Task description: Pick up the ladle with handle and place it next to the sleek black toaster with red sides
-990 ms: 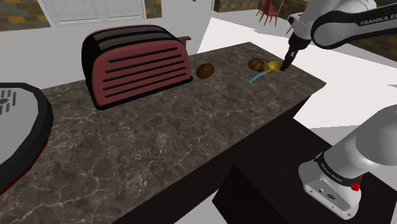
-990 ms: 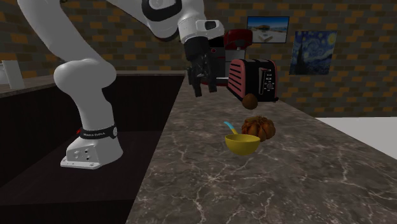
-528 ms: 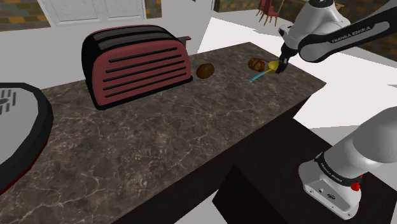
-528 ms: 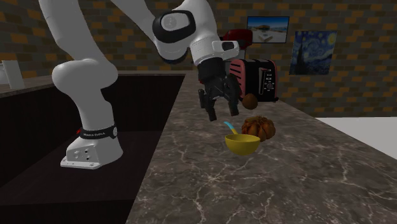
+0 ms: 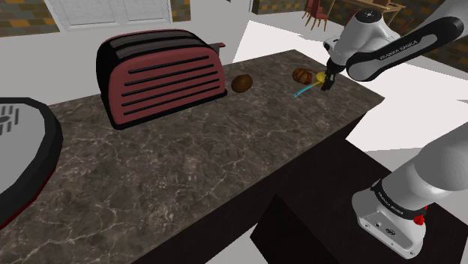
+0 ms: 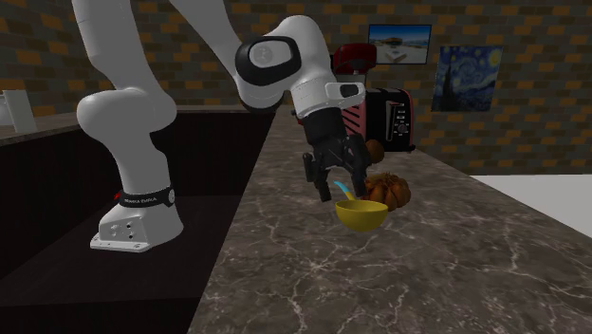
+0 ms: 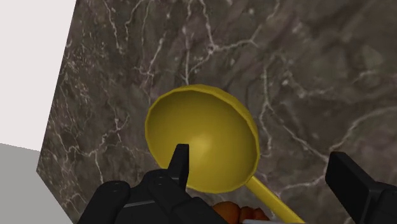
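Observation:
The ladle lies on the dark marble counter [image 5: 187, 165], near its far end in the shoulder view: a yellow bowl [image 5: 322, 76] with a thin handle whose end is cyan [image 5: 303, 91]. My gripper [image 5: 328, 81] hangs just above the bowl, open and holding nothing. In the second exterior view the gripper [image 6: 337, 185] is low over the ladle's yellow bowl [image 6: 361, 215]. Through the wrist camera the bowl [image 7: 202, 137] lies under the gripper [image 7: 259, 156], mostly on the side of one finger [image 7: 180, 164]. The black toaster with red sides [image 5: 161, 75] stands far along the counter.
A brown lumpy thing [image 5: 301, 74] sits right beside the ladle, and a brown ball [image 5: 241, 82] lies between it and the toaster. A round black-and-red appliance [image 5: 22, 150] fills the shoulder view's left. The counter's edge [image 7: 60, 114] runs close to the ladle.
The gripper has come down from above the counter to just over the ladle's bowl and tilted, staying open. The ladle has not moved.

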Tool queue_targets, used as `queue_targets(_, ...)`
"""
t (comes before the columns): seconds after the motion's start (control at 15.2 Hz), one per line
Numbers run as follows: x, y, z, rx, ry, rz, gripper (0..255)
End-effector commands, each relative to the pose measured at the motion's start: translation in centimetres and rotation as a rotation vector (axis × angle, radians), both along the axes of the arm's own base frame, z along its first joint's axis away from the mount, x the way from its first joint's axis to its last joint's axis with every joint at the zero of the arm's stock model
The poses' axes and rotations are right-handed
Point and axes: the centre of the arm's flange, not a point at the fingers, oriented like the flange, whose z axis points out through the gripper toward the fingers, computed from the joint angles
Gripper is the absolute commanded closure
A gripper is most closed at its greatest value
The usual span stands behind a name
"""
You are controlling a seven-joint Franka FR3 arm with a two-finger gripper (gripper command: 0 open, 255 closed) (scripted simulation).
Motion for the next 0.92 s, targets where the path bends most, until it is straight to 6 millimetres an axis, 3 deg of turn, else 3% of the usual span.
queue_targets(0.0,0.1,-0.13,-0.34,0.0,-0.001,0.0,0)
queue_targets(0.46,0.1,-0.13,-0.33,0.0,0.0,0.0,0)
queue_targets(0.53,0.1,-0.13,-0.33,0.0,0.0,0.0,255)
queue_targets(0.86,0.1,-0.14,-0.33,0.0,0.0,0.0,255)
